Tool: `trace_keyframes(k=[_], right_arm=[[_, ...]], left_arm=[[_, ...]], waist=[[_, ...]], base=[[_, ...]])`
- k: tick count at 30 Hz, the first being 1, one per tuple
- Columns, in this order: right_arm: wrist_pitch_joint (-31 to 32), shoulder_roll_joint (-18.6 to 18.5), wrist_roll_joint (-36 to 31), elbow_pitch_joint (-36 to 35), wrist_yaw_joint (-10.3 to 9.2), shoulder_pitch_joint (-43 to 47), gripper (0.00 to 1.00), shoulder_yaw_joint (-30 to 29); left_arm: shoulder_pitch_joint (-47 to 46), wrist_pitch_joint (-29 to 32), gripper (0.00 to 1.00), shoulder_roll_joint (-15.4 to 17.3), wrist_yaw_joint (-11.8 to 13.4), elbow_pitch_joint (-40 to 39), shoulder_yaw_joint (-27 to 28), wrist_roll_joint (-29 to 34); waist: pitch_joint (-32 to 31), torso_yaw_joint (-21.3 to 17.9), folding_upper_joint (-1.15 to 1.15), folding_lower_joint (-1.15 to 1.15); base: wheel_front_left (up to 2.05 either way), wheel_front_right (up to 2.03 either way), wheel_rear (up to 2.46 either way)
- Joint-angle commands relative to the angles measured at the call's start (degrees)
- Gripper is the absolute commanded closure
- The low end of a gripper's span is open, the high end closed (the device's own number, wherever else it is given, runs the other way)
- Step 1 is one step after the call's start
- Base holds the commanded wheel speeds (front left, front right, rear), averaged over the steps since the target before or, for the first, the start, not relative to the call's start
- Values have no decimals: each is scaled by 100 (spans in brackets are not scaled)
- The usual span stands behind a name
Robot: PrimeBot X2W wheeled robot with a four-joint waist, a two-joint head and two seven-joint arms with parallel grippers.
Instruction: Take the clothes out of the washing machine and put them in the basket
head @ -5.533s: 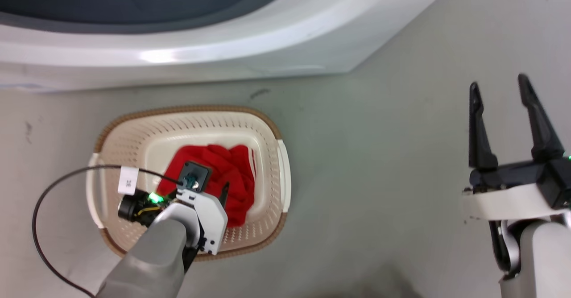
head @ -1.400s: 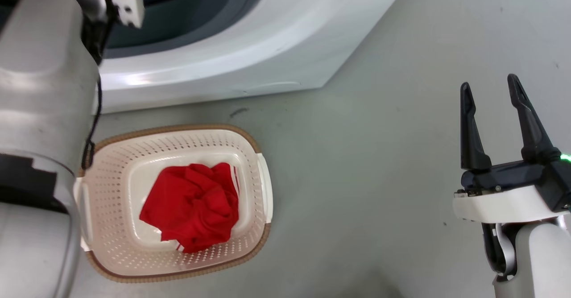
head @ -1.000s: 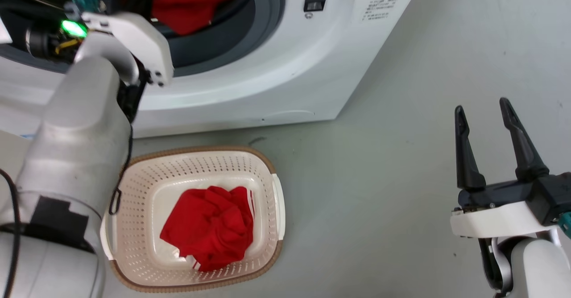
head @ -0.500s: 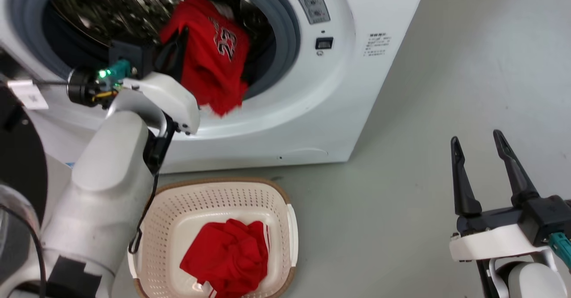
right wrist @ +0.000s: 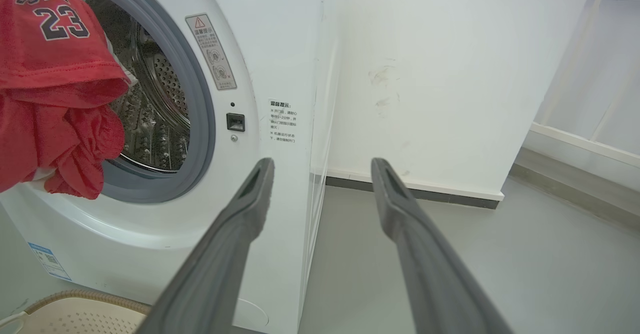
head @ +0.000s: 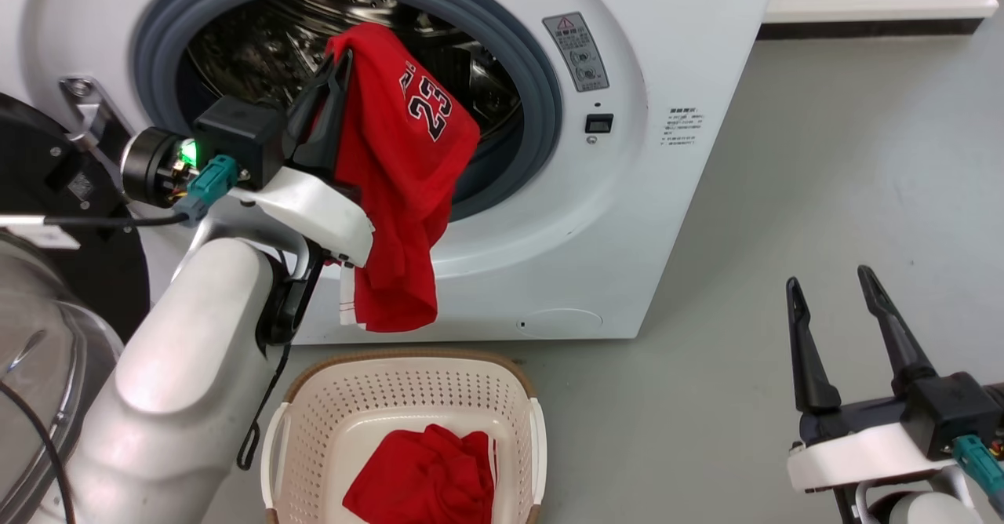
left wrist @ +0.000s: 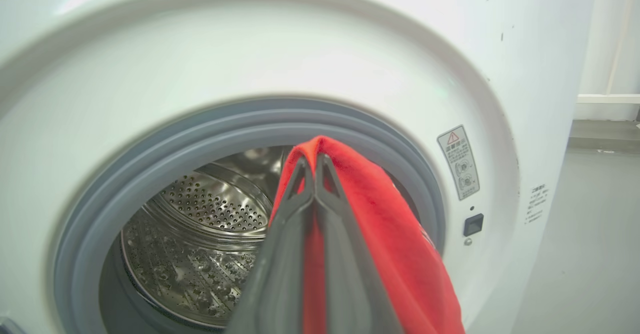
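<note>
The washing machine (head: 643, 194) stands open, its steel drum (head: 251, 53) bare behind the grey gasket. My left gripper (head: 342, 61) is shut on the top of the red jersey (head: 400, 187) with number 23, which hangs in front of the porthole, its hem dangling over the basket (head: 408, 387). In the left wrist view my left gripper (left wrist: 314, 161) pinches that red jersey (left wrist: 395, 234) before the drum (left wrist: 200, 234). A plain red garment (head: 427, 481) lies crumpled in the basket. My right gripper (head: 827, 285) stands open over bare floor; in its own view, my right gripper (right wrist: 320, 166) holds nothing.
The washer's black-rimmed glass door (head: 47, 289) hangs open at the far left, close to my left arm. A black cable (head: 31, 445) loops beside that arm. Grey floor (head: 823, 155) stretches to the right, and a white wall (right wrist: 440, 74) stands behind the machine.
The head camera tilted up, so the washer fills more of the view. My left gripper pulled the number 23 jersey up and out of the drum mouth. The right gripper stayed open.
</note>
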Motion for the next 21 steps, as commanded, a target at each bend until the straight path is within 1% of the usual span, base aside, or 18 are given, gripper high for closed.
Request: trace_keyframes(k=[1,7,11,17,21], right_arm=[[-11,6,-5,2,-4,101,0,12],[-11,6,15,8,-4,203,0,4],[-11,6,19,-6,-4,237,0,5],[-11,6,-11,-36,-4,264,0,7],[-11,6,-34,-59,-4,200,0,6]], left_arm=[[68,9,100,25,34,-49,10,31],[558,232,100,244,436,-1189,96,67],[914,389,100,378,648,-1841,92,105],[1467,579,100,541,868,-2551,-3,161],[1854,642,100,628,968,-2784,-49,103]], waist=[[-38,23,0,1],[-175,70,0,1],[-202,100,0,1],[-141,155,0,1],[-17,188,0,1]], base=[[0,0,0],[0,0,0],[0,0,0],[0,0,0],[0,0,0]])
